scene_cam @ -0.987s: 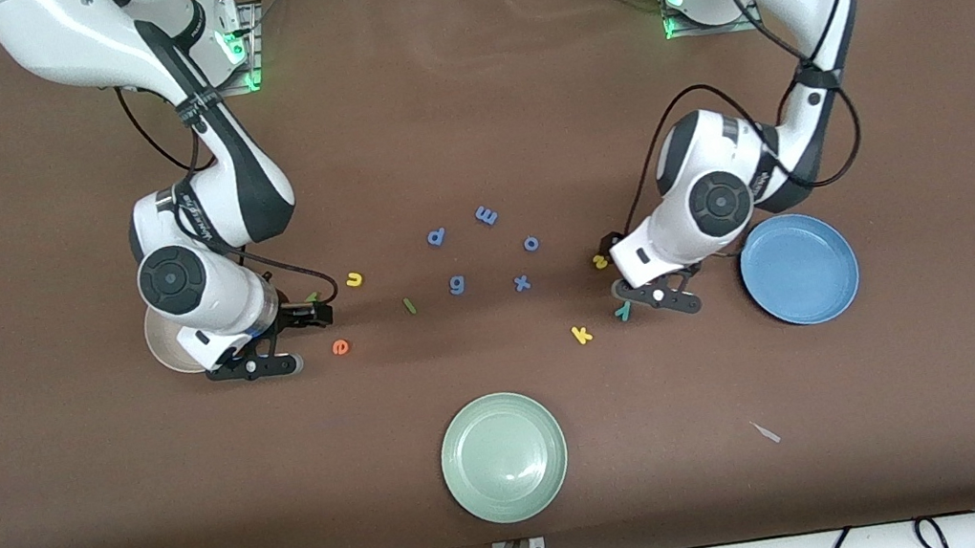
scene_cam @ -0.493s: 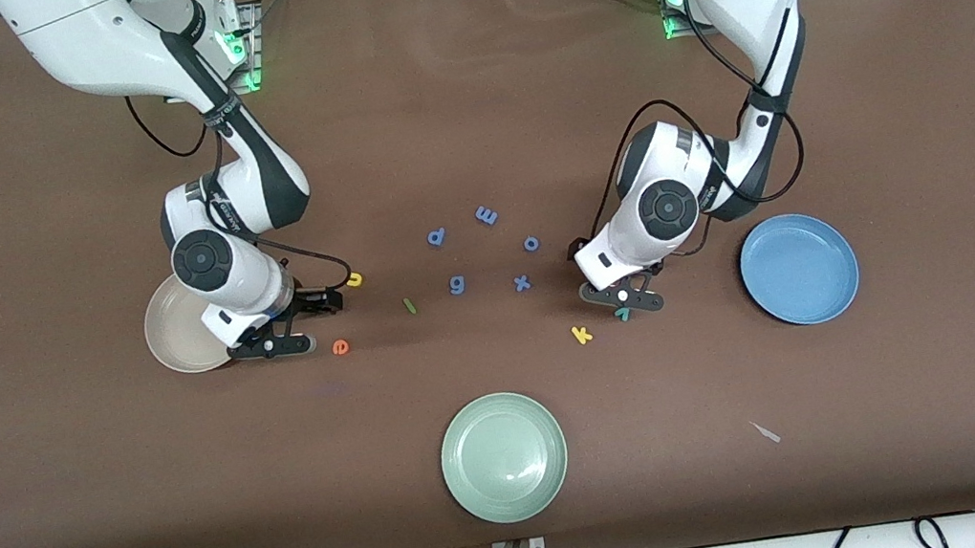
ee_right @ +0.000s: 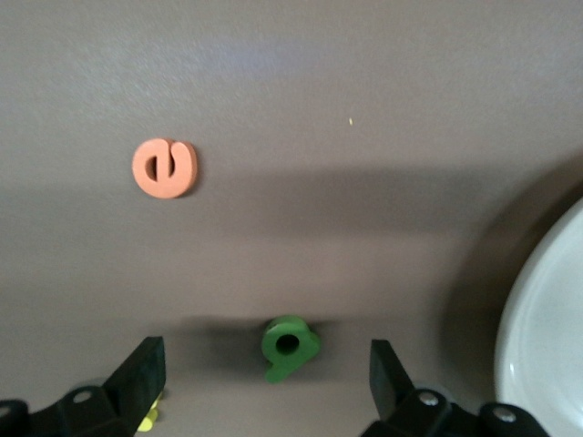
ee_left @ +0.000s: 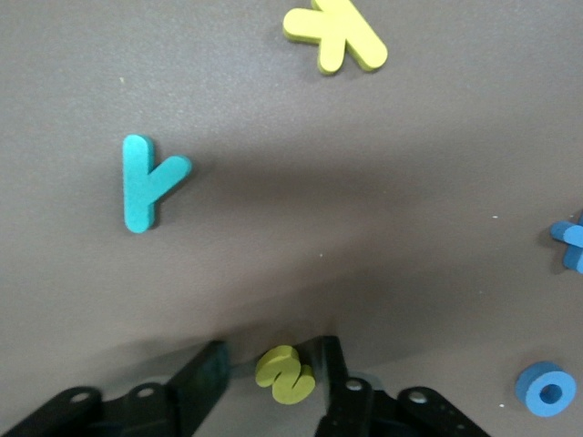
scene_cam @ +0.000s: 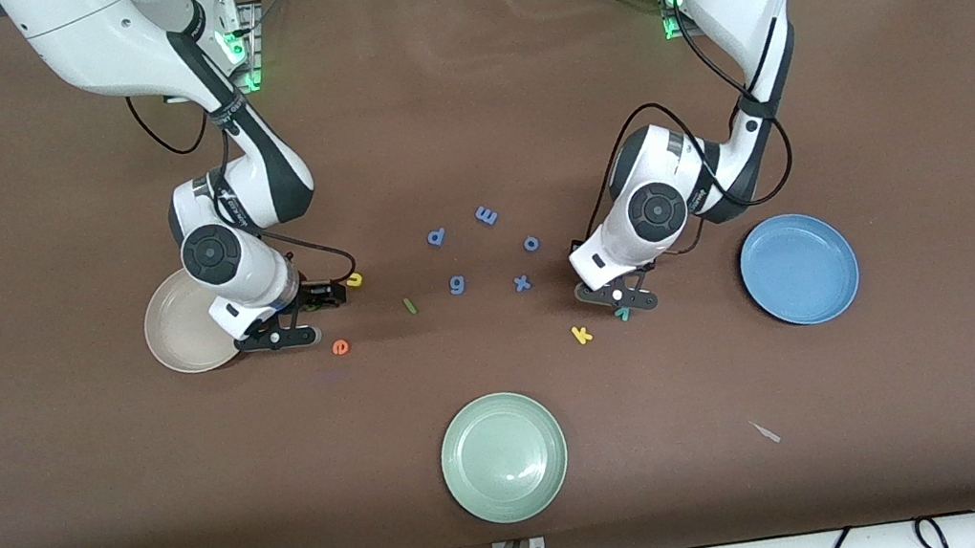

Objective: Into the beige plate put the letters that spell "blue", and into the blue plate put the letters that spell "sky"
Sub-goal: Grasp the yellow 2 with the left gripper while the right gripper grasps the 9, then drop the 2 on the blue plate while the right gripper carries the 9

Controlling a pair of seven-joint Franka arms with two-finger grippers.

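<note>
The "e" point(scene_cam: 341, 346) is lying on the worktop point(scene_cam: 462, 104) beside the beige plate point(scene_cam: 178, 339); the "k" point(scene_cam: 582, 334) and "y" point(scene_cam: 623, 314) are lying side by side near the blue plate point(scene_cam: 799, 268).

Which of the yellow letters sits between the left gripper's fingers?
The yellow "s", between the left gripper fingers. The "k" and "u" lie apart from it.

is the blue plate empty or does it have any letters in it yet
Empty: the blue plate shows only its bare inside in the front view; no letters lie in it.
</note>
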